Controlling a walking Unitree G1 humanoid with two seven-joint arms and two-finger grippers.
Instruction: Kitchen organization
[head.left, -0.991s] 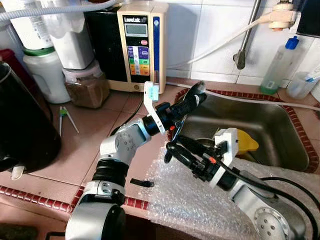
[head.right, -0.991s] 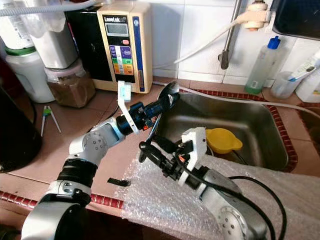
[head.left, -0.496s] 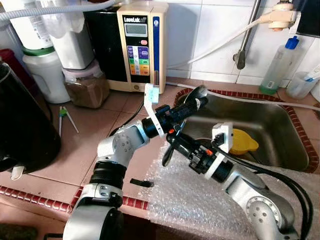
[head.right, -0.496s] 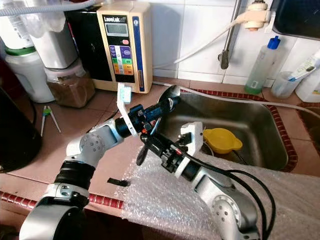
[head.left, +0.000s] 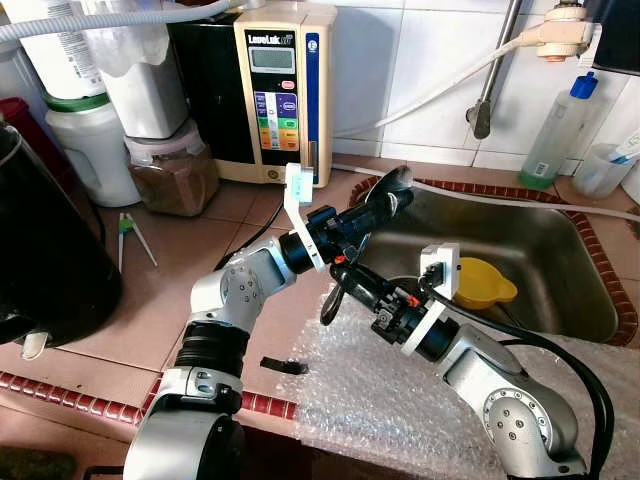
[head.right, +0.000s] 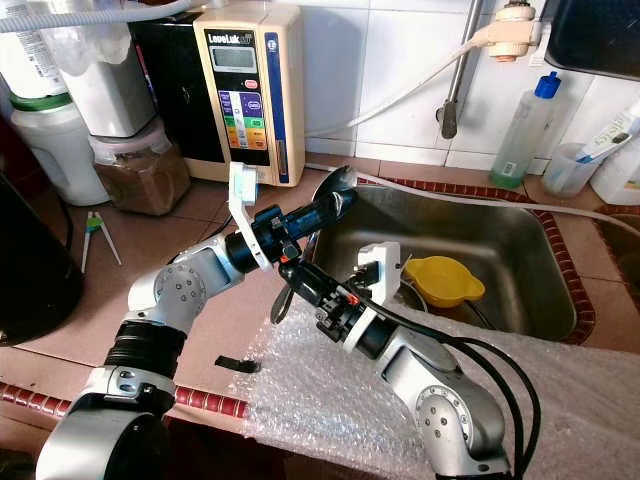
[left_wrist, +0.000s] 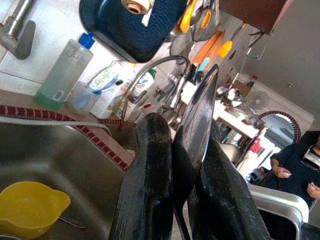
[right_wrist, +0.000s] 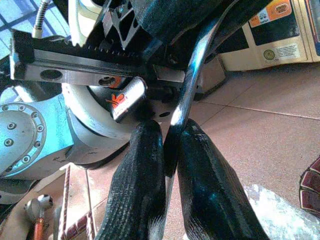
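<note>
Both grippers are squeezing one shiny metal spoon (head.left: 352, 250) above the sink's (head.left: 560, 290) edge. The left gripper (head.left: 385, 200) is pinching the bowl end — dark and glossy — and the right gripper (head.left: 338, 275) is pinching the thin, curved handle.

My left arm reaches forward and to the right, its claw (head.left: 390, 195) clamped on a metal spoon's (left_wrist: 197, 125) bowl end. My right arm bends up from the lower right and crosses toward the left, and its claw (head.left: 345, 280) pinches the same spoon's handle just below the left claw.
</note>
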